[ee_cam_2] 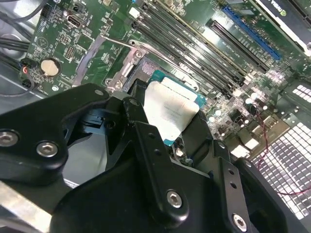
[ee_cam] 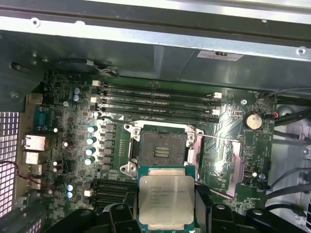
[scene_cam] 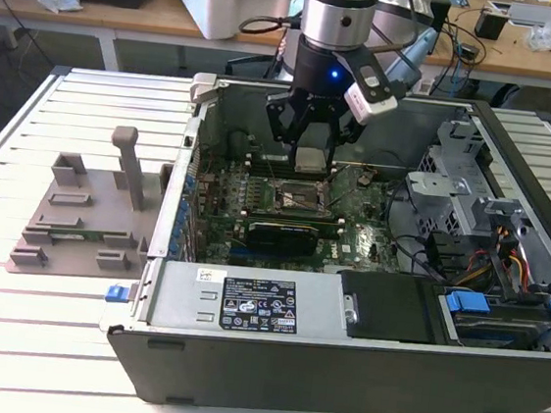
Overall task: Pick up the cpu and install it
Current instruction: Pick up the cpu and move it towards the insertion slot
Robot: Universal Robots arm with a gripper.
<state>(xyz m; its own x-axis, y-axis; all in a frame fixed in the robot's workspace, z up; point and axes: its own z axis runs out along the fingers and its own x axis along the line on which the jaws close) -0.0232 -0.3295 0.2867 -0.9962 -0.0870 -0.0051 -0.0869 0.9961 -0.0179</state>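
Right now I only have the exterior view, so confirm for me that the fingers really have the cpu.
Observer: They do. In the first wrist view the cpu is clamped between the black fingers, its metal top facing the camera.
Operator: Check the socket and tell me if anything is in it.
Observer: The socket is bare in that view, with its contact field exposed inside the open frame.
Operator: Say whether the chip is seated.
Observer: Not seated. In the second wrist view the cpu is gripped by its edges and held off the socket, and the socket's metal frame shows beyond it.
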